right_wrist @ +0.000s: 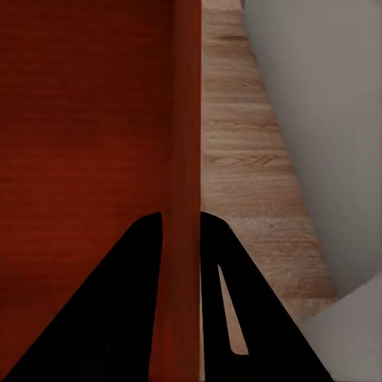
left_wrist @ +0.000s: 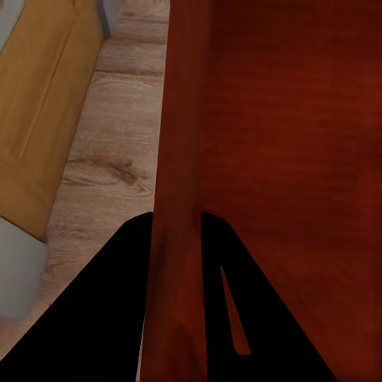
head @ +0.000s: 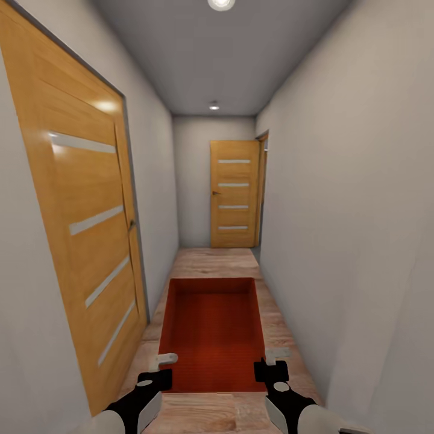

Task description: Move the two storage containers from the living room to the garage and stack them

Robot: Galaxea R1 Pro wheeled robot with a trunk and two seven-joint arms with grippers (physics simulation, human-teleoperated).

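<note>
Red-orange storage container (head: 211, 331) at 6 o'clock in head view, held out in front of robot between both arms, open top up, inside bare. Long axis runs down the hallway toward 12.

Left gripper (head: 161, 366) on container's left wall near the close corner. Left wrist view: two black fingers (left_wrist: 103, 310) straddle the red wall (left_wrist: 179, 159), one each side, closed onto it. Container floor on one side of the wall, wood planks on the other.

Right gripper (head: 270, 361) on right wall near the close corner, level with the left one. Right wrist view: black fingers (right_wrist: 119, 302) pinch the right wall (right_wrist: 185, 119) the same way, jaws narrow, clamped on it.

Setting: narrow hallway, light wood plank floor (head: 217, 260), plain pale walls both sides. Large wood door with pale horizontal strips (head: 84, 229) on left wall at 9 o'clock, shut, handle at its far edge. It shows as an orange-brown panel (left_wrist: 40, 119) in left wrist view. Second matching wood door (head: 234, 194) at hallway end, 12 o'clock, open. Its door frame edge (head: 263, 187) just right of it on right wall, at about 1 o'clock. Two round ceiling lights, near one (head: 221, 3) at top edge, far one (head: 214, 107) further down the hallway. Right wall (right_wrist: 318, 119) close beside container in right wrist view.
</note>
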